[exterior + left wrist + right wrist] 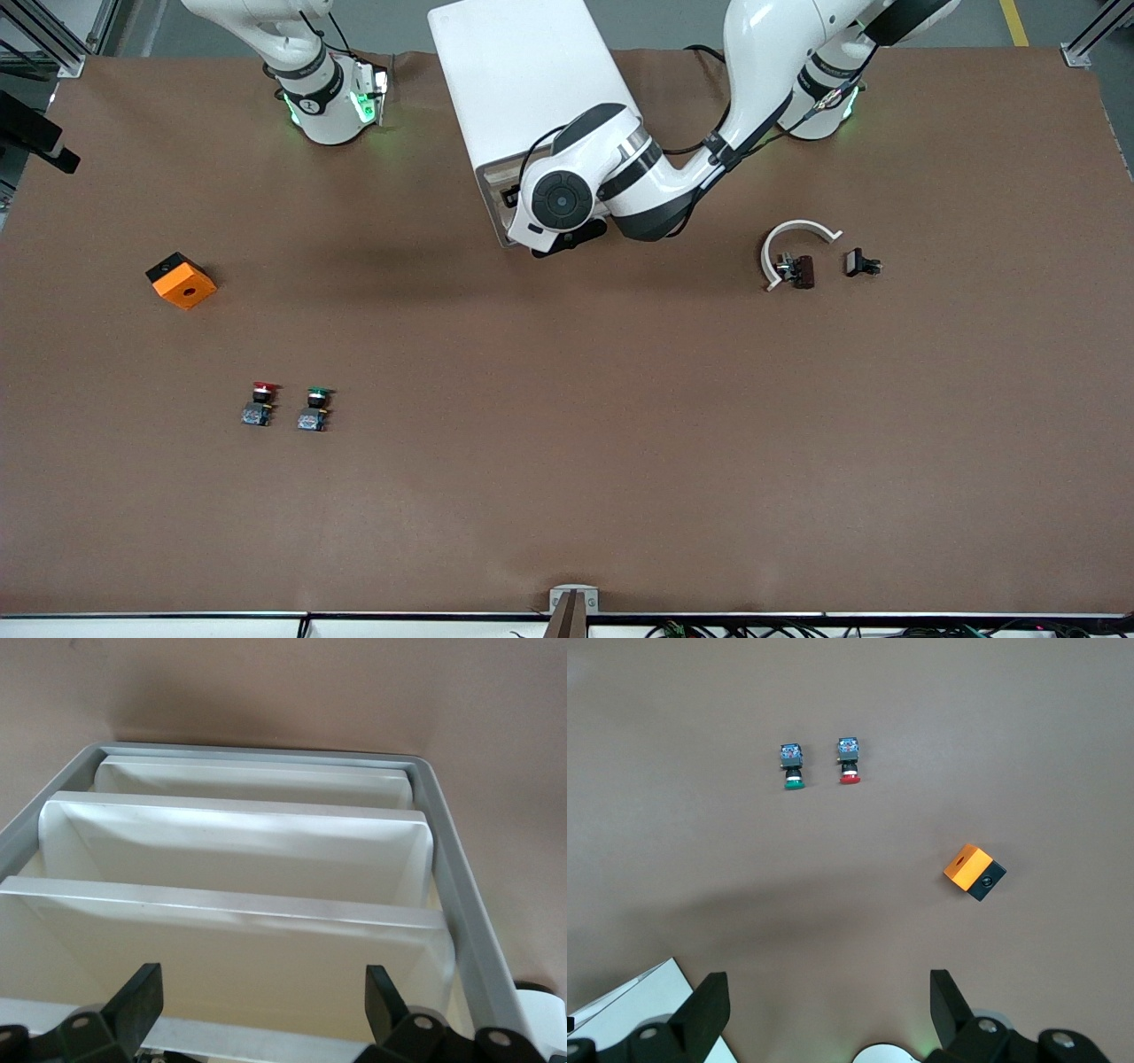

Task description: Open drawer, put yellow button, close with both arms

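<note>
The white drawer cabinet (523,80) stands between the two arm bases, its grey front facing the front camera. The left arm reaches to that front, and its wrist hides the gripper in the front view. In the left wrist view, three white drawer fronts (239,842) sit in a grey frame (456,877). My left gripper (263,988) is open and empty, just in front of the closest drawer front (230,939). My right gripper (828,992) is open and empty, high over the table at the right arm's end. The yellow button lies on the table.
A red-capped button (260,403) and a green-capped button (314,409) lie side by side toward the right arm's end; they also show in the right wrist view (850,757), (792,764). The yellow button, an orange-and-black cube (182,281), lies nearby. A white curved piece (793,232) and small dark parts (861,263) lie toward the left arm's end.
</note>
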